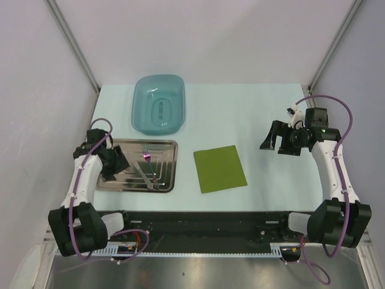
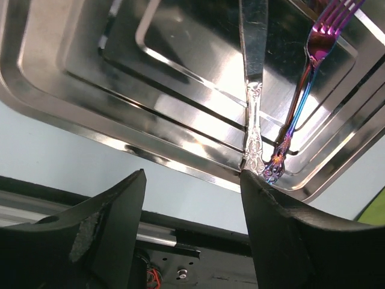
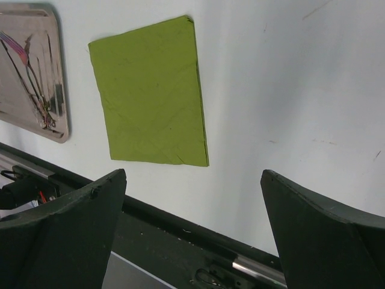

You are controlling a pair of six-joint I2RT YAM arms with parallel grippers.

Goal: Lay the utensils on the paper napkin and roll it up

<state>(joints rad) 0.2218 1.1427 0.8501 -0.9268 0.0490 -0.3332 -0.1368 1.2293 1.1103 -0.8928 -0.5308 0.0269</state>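
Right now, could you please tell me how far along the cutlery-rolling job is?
Nothing is finished yet. The fork and knife lie in the steel tray, and the green napkin lies flat with nothing on it. In hand: the left gripper hovers open over the left part of the tray; the right gripper is open and empty. Left to do: carry both onto the napkin, then roll it up.

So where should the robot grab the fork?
By its slim neck, from straight above, pinching across it. The fork lies flat in the tray, and there it sits clear of the knife; the handle ends nearly touch.
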